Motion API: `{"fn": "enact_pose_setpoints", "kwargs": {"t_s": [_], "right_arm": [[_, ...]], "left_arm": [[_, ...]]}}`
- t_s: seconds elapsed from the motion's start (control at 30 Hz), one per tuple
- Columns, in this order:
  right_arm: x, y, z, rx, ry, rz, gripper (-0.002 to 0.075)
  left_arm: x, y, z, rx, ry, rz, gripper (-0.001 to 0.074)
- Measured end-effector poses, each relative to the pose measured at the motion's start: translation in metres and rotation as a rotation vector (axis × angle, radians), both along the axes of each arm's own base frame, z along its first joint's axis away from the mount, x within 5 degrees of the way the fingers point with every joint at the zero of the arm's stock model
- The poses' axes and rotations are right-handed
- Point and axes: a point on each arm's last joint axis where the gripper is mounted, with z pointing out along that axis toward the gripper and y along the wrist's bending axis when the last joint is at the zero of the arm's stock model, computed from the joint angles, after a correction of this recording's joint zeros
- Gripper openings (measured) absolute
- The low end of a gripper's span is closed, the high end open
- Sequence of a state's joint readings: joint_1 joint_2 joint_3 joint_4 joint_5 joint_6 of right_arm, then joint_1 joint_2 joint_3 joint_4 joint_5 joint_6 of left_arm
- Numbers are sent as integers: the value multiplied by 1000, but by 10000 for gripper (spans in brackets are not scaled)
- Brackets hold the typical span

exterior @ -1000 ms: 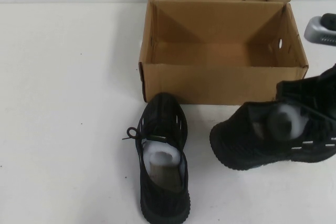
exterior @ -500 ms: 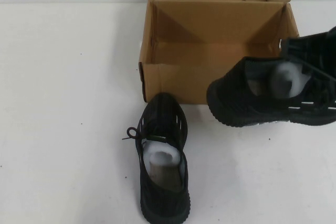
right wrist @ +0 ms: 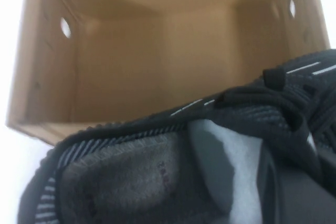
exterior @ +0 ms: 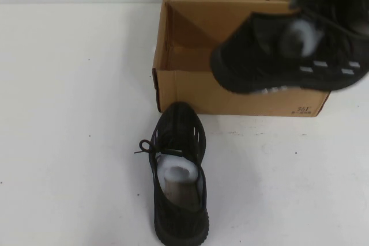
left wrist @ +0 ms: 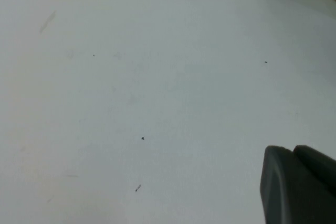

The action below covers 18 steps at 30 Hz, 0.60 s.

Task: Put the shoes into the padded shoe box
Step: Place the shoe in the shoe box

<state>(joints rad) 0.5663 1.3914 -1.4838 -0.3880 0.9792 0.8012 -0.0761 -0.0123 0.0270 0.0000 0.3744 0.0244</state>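
One black knit sneaker lies on the white table in front of the brown cardboard shoe box, toe toward the box, with white paper stuffing in it. The other sneaker hangs in the air over the box's right half, toe pointing right. In the right wrist view my right gripper is shut on this sneaker at its opening, above the box's bare inside. My left gripper shows only as a dark shape above bare table, away from both sneakers.
The box stands open at the back middle of the table, with short flaps up and small dark print at its front right corner. White tabletop fills the left wrist view.
My right gripper has lifted the sneaker from the table at the right, up and back, until it hangs over the box. The sneaker on the table has not moved.
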Motion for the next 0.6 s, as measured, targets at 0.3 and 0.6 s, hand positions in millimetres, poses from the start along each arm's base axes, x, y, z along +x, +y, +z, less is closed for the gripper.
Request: {"fn": "enact_pose_setpoints", "kwargs": {"t_s": [0.3,0.6], "right_arm": [[41,24,18,-19,-71,12,-3],[92,54,7,-44,-89,16,-3]], "left_arm": [[0,0,0,0,0,0,-4],[0,0,0,0,0,0,-4]]}}
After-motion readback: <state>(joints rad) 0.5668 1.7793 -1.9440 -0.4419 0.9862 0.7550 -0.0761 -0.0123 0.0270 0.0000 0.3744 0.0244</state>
